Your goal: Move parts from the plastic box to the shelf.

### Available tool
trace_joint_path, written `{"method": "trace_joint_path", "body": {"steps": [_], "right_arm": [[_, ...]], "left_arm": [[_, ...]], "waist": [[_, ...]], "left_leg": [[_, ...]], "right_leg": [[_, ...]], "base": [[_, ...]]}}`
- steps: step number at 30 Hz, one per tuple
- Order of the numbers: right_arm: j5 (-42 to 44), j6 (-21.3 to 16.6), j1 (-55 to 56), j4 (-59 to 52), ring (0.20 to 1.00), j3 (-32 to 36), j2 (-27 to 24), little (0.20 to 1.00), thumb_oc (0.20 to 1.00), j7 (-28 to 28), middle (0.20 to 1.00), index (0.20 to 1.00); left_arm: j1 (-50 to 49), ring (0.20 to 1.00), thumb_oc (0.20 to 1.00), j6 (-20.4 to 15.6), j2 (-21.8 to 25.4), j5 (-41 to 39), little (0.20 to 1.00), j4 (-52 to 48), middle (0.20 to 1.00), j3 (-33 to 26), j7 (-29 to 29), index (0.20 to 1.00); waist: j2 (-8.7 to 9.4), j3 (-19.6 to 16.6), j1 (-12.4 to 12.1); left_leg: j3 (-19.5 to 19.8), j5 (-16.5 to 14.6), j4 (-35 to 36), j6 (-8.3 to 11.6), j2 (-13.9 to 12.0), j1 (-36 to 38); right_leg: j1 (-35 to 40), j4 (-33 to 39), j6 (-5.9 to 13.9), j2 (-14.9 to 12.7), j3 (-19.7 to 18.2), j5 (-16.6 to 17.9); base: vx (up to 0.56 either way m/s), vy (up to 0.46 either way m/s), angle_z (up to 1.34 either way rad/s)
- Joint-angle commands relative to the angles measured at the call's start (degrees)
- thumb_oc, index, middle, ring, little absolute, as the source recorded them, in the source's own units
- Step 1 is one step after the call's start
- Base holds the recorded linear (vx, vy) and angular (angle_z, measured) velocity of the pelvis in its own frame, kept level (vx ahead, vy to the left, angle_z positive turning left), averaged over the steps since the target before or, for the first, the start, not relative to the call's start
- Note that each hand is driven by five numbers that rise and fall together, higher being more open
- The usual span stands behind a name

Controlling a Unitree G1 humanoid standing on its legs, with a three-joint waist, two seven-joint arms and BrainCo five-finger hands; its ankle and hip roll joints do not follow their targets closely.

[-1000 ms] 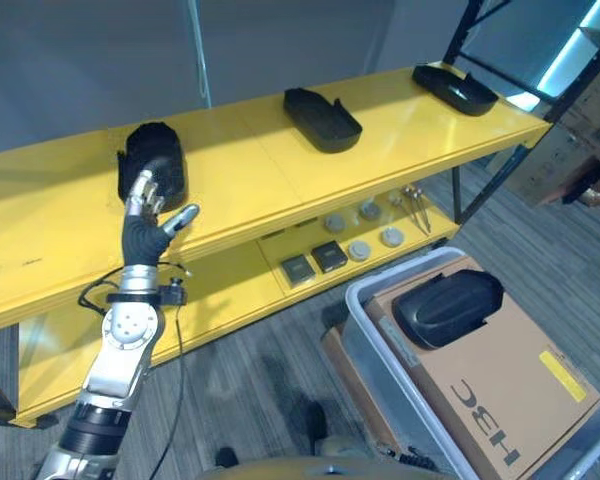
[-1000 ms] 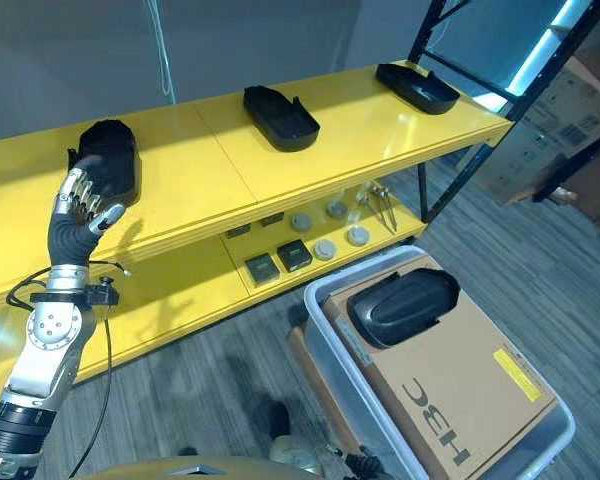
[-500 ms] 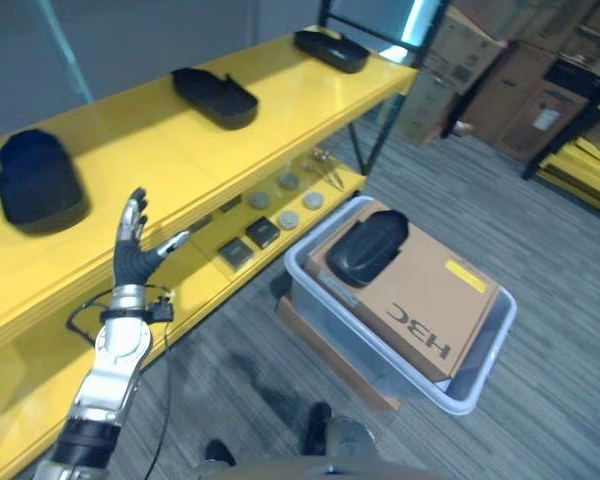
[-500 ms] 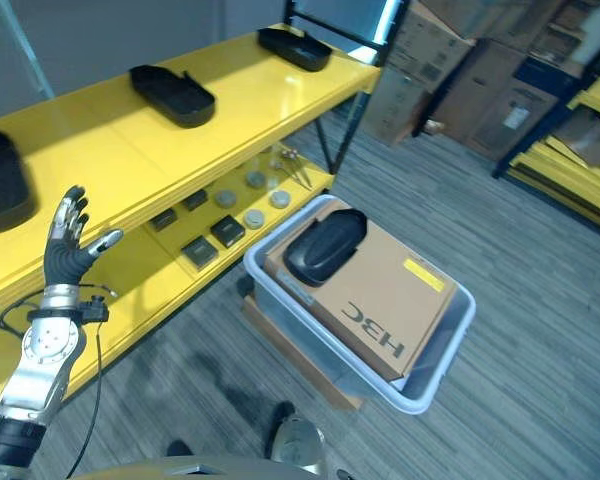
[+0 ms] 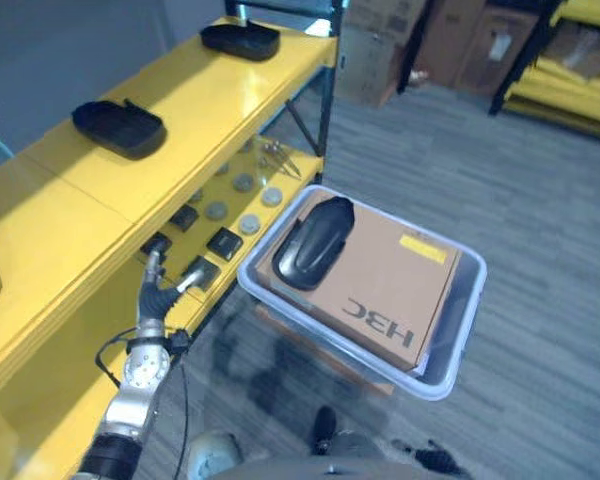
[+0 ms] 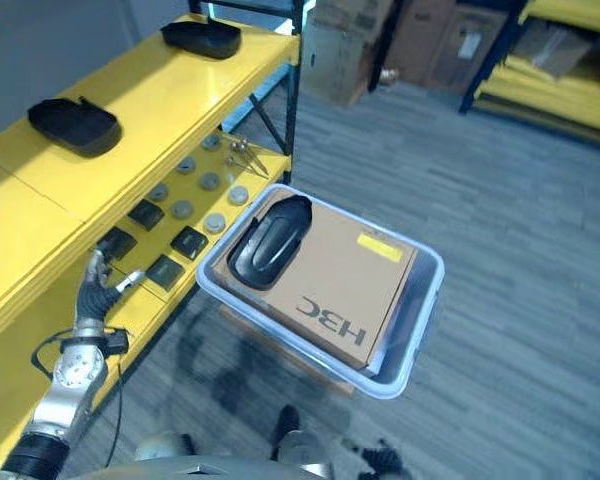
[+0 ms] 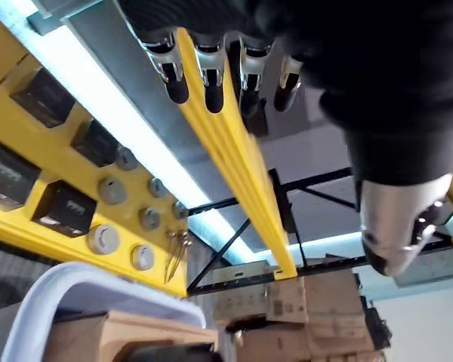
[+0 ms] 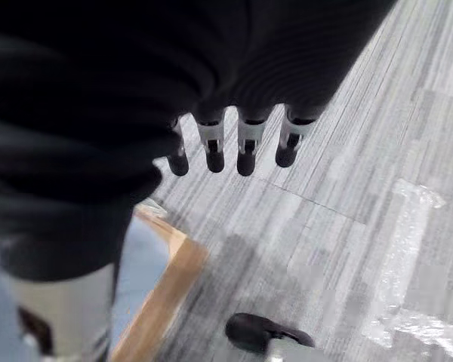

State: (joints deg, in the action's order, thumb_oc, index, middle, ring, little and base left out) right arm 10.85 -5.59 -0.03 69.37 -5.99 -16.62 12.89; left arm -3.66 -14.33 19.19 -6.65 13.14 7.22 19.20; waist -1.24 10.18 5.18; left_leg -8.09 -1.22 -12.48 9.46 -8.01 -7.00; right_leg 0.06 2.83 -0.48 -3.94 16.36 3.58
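Note:
A black moulded part [image 5: 311, 242] lies on a cardboard carton [image 5: 380, 290] that sits inside the translucent plastic box [image 5: 477, 290] on the floor. On the yellow shelf [image 5: 210, 95], three black parts rest on the top board, one in the middle [image 5: 118, 128], one at the far end [image 5: 240, 40] and one cut off at the left edge of the view. My left hand [image 5: 158, 290] is open and empty, held upright in front of the lower board, left of the box. Its straight fingers [image 7: 211, 75] point along the shelf edge. My right hand [image 8: 247, 151] hangs open over grey floor, holding nothing.
The lower board carries small black squares [image 5: 223, 243], grey discs [image 5: 248, 226] and metal tools [image 5: 275, 155]. A brown flat board [image 5: 310, 345] lies under the plastic box. Cardboard cartons [image 5: 460, 40] and another yellow rack [image 5: 570, 85] stand beyond, across open grey floor.
The view has swung right towards the plastic box. My left hand has come off the black part on the top board and dropped, empty, to the level of the lower board.

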Motion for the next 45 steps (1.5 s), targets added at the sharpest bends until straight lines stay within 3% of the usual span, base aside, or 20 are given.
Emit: {"method": "trace_joint_path", "body": {"steps": [1,2,4,6,11,18,20,23,24,27,30,32,36,45], "right_arm": [[-0.6,-1.5,0.3,0.0,1.000,-1.8,1.3,1.000,1.000,1.9,1.000,1.000],[-0.5,-1.6,-0.4,0.1,1.000,-2.2,1.1,1.000,1.000,2.2,1.000,1.000],[-0.5,-1.8,-0.6,0.0,1.000,-2.0,0.8,1.000,1.000,2.4,1.000,1.000],[-0.7,-1.8,-0.8,0.5,1.000,-1.3,0.8,1.000,1.000,2.9,1.000,1.000],[1.6,-3.8,-0.9,-4.8,1.000,0.0,1.5,1.000,1.000,4.9,1.000,1.000],[-12.6,-7.9,9.2,-38.9,1.000,-2.8,-1.2,1.000,1.000,10.1,1.000,1.000],[-21.8,-10.3,12.6,-50.3,1.000,-4.0,-5.1,1.000,1.000,12.8,1.000,1.000],[-24.5,-10.8,13.0,-54.1,1.000,-3.9,-6.4,1.000,1.000,14.0,1.000,1.000],[-29.8,-11.5,13.3,-62.1,1.000,-2.7,-9.1,1.000,1.000,16.8,1.000,1.000],[-32.4,-12.4,11.9,-71.4,1.000,-1.3,-11.6,1.000,1.000,18.3,1.000,1.000],[-29.1,-10.7,5.8,-70.9,1.000,-2.9,-11.8,1.000,1.000,15.3,1.000,1.000],[-28.5,-10.2,4.0,-70.6,1.000,-2.8,-11.4,1.000,1.000,15.7,1.000,1.000],[-26.9,-6.3,-11.1,-62.9,1.000,-5.2,-10.5,1.000,1.000,17.7,1.000,1.000],[-23.2,-3.8,-28.0,-51.0,1.000,-6.8,-8.6,1.000,1.000,21.6,1.000,1.000]], "left_arm": [[1.6,1.000,1.000,-1.0,2.5,6.8,1.000,1.8,1.000,0.5,3.9,1.000],[1.8,1.000,1.000,-0.4,2.0,7.3,1.000,4.8,1.000,1.2,4.5,1.000],[1.9,1.000,1.000,-0.2,2.2,7.6,1.000,5.2,1.000,1.8,4.8,1.000],[2.0,1.000,1.000,0.6,1.9,10.4,1.000,12.2,1.000,5.0,3.3,1.000],[2.7,1.000,1.000,1.7,1.4,14.0,1.000,21.2,1.000,7.1,4.0,1.000],[1.8,1.000,1.000,2.4,-1.4,17.0,1.000,33.1,1.000,7.4,6.0,1.000],[1.6,1.000,1.000,2.4,-4.2,13.9,1.000,40.0,1.000,5.6,5.8,1.000],[1.6,1.000,1.000,2.4,-5.3,12.8,1.000,42.6,1.000,4.8,5.6,1.000],[1.5,1.000,1.000,2.7,-6.6,11.5,1.000,46.2,1.000,3.5,4.9,1.000],[1.8,1.000,1.000,4.1,-7.9,9.6,1.000,52.7,1.000,2.1,2.1,1.000],[2.6,1.000,1.000,5.5,-7.8,10.4,1.000,53.9,1.000,2.6,-0.6,1.000],[2.8,1.000,1.000,6.2,-7.7,11.2,1.000,54.3,1.000,2.7,-0.9,1.000],[4.5,1.000,1.000,6.3,-7.3,10.0,1.000,52.7,1.000,4.9,-2.2,1.000],[6.1,1.000,1.000,7.0,-7.0,7.6,1.000,53.3,1.000,7.1,-2.4,1.000]], "waist": [[0.55,0.4,-1.9],[-0.11,0.7,-2.3],[-0.50,0.9,-2.0],[-1.50,0.5,-0.7],[-0.93,-0.4,0.7],[0.40,-0.2,3.4],[0.78,-0.1,4.4],[0.84,-0.2,4.5],[0.98,-0.4,4.9],[0.94,-0.3,4.9],[1.10,-0.4,4.0],[1.07,-0.3,3.7],[0.35,1.7,1.2],[-0.26,3.6,-2.1]], "left_leg": [[4.0,3.4,7.9,-2.65,-0.2,0.9],[7.4,4.5,10.1,-2.39,-0.2,1.0],[8.0,5.2,10.6,-2.03,-0.5,0.8],[6.0,4.4,12.4,-2.86,-0.3,3.0],[2.1,4.4,16.5,-3.98,1.9,6.2],[-2.3,3.2,17.5,-5.09,3.3,7.3],[-3.7,2.6,17.5,-5.46,3.4,8.1],[-4.2,2.4,17.5,-5.54,3.4,8.4],[-4.9,2.1,17.5,-5.57,3.3,8.8],[-5.7,2.0,17.5,-5.55,3.0,8.9],[-5.8,2.2,17.5,-5.40,2.7,8.6],[-5.5,2.3,17.5,-5.38,2.7,8.4],[-3.4,3.8,17.5,-4.99,2.5,4.7],[-1.1,5.7,17.5,-4.37,2.6,-0.6]], "right_leg": [[-1.0,-1.2,8.05,-4.4,-4.5,-2.1],[-1.0,-1.6,8.19,-4.2,-6.0,-2.4],[-1.0,-2.0,8.21,-4.4,-6.4,-2.6],[-1.3,-3.8,8.45,-5.0,-7.1,-2.8],[-2.6,-2.8,9.76,-6.4,-9.6,-0.8],[-4.8,-0.1,11.63,-7.7,-12.8,2.2],[-5.3,-0.1,12.07,-7.8,-14.1,2.6],[-5.3,0.0,12.16,-7.7,-14.4,2.8],[-5.6,0.3,12.33,-7.7,-14.8,3.2],[-5.9,1.0,12.46,-7.6,-15.0,3.8],[-6.0,1.5,12.20,-7.5,-14.5,4.0],[-5.9,1.6,12.11,-7.5,-14.1,4.0],[-7.6,1.8,11.62,-7.6,-12.3,4.5],[-10.8,2.2,11.34,-7.8,-10.7,5.6]], "base": [[0.19,0.271,-1.01],[0.13,0.169,-1.16],[0.09,0.162,-1.28],[0.11,0.263,-0.32],[0.05,0.191,-0.23],[0.02,0.107,-0.39],[0.04,0.058,-0.31],[0.03,0.010,-0.32],[0.03,0.001,-0.14],[0.02,-0.008,-0.20],[0.01,-0.041,-0.11],[-0.02,-0.038,0.01],[-0.11,-0.043,0.13],[-0.04,-0.016,0.24]]}}
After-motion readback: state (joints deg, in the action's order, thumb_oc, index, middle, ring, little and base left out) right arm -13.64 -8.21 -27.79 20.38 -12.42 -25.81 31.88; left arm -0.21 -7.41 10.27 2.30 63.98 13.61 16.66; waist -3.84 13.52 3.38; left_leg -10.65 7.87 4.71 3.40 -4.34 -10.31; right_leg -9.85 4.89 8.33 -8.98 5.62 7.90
